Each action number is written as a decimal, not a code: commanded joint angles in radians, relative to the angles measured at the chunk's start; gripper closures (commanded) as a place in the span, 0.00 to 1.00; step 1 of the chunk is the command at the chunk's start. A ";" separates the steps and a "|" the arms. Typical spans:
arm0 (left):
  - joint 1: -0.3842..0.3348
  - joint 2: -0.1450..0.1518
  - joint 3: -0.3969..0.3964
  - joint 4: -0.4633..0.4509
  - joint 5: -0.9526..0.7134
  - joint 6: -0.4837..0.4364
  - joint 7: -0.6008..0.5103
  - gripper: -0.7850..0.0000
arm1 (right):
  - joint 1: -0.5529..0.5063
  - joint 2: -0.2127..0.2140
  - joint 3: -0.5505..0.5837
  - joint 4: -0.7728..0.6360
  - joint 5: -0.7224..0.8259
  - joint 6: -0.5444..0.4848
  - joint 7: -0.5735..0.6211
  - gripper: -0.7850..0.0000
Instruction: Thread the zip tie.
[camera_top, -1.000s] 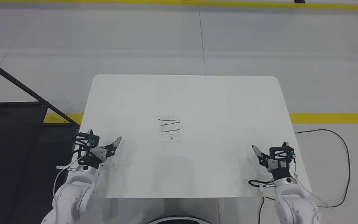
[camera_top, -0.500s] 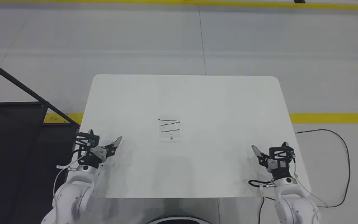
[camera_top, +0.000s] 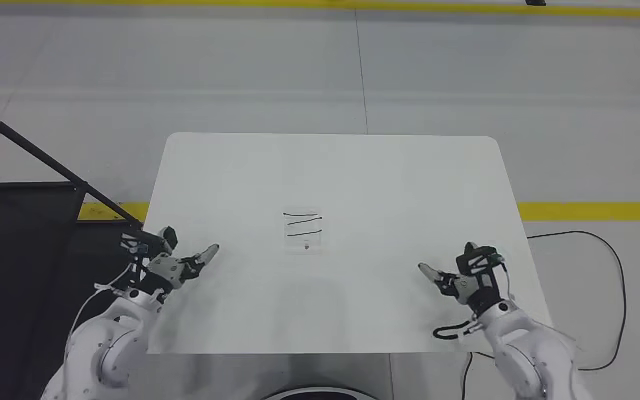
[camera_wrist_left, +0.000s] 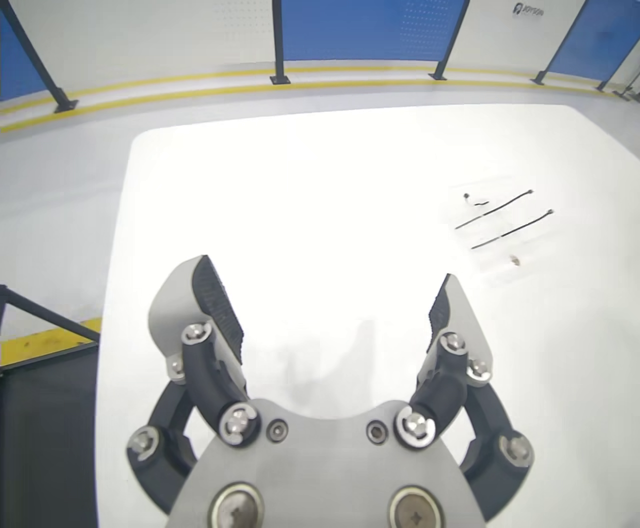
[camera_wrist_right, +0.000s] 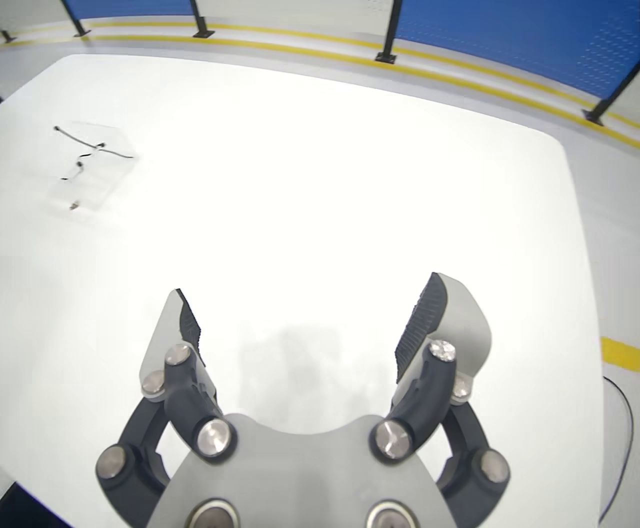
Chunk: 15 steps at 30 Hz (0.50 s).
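Where three black zip ties lie at table centre, left gripper near-left, right gripper near-right: both spread wide, holding nothing.

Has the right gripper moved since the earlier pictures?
Yes. The right gripper has shifted inward over the table, toward the zip ties.

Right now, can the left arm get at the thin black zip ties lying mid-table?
Probably yes: the left gripper is open and empty, with only bare white table between it and the thin black zip ties.
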 joint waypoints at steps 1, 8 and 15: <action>-0.004 0.004 -0.018 0.000 -0.064 -0.064 -0.043 0.00 | 0.035 0.000 -0.017 -0.002 0.053 -0.025 0.073 0.00; -0.016 0.011 -0.033 -0.023 -0.148 -0.124 -0.137 0.00 | 0.172 -0.005 -0.118 0.011 0.245 -0.058 0.309 0.00; -0.028 0.015 -0.024 -0.039 -0.118 -0.113 -0.165 0.00 | 0.281 -0.012 -0.196 0.052 0.419 -0.031 0.450 0.00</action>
